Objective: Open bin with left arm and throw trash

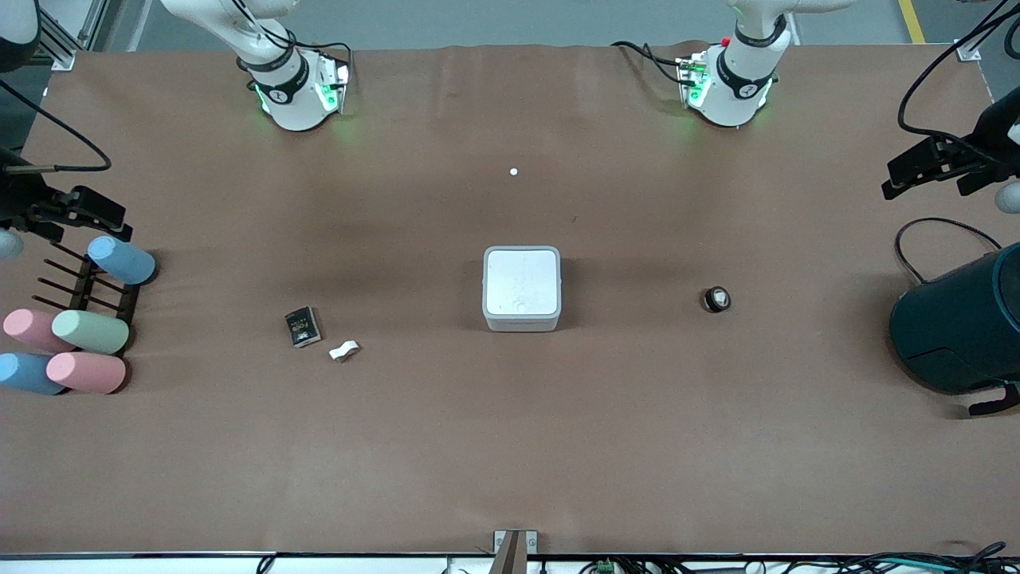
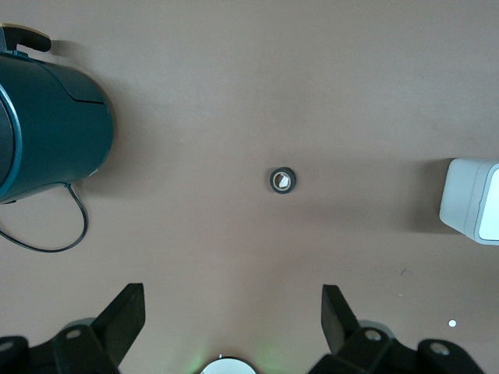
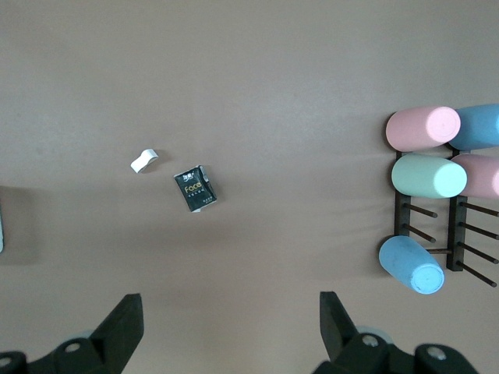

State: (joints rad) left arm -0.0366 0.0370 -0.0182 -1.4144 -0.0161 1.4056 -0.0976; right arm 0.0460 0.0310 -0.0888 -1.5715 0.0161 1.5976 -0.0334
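The bin (image 1: 521, 288), a small white-grey square box, sits mid-table with its lid shut; its edge shows in the left wrist view (image 2: 473, 201). A black ring with a white centre (image 1: 716, 299) (image 2: 282, 180) lies beside it toward the left arm's end. A black packet with gold print (image 1: 303, 327) (image 3: 195, 189) and a white crumpled scrap (image 1: 343, 350) (image 3: 143, 160) lie toward the right arm's end. My left gripper (image 1: 916, 171) (image 2: 232, 312) is open and empty, raised over the left arm's end. My right gripper (image 1: 92, 211) (image 3: 231, 315) is open and empty, raised over the right arm's end.
A big dark teal cylinder (image 1: 960, 327) (image 2: 47, 132) with a black cable lies at the left arm's end. A black rack with several pastel cups (image 1: 80, 327) (image 3: 433, 202) stands at the right arm's end. A tiny white dot (image 1: 513, 171) lies between the arm bases.
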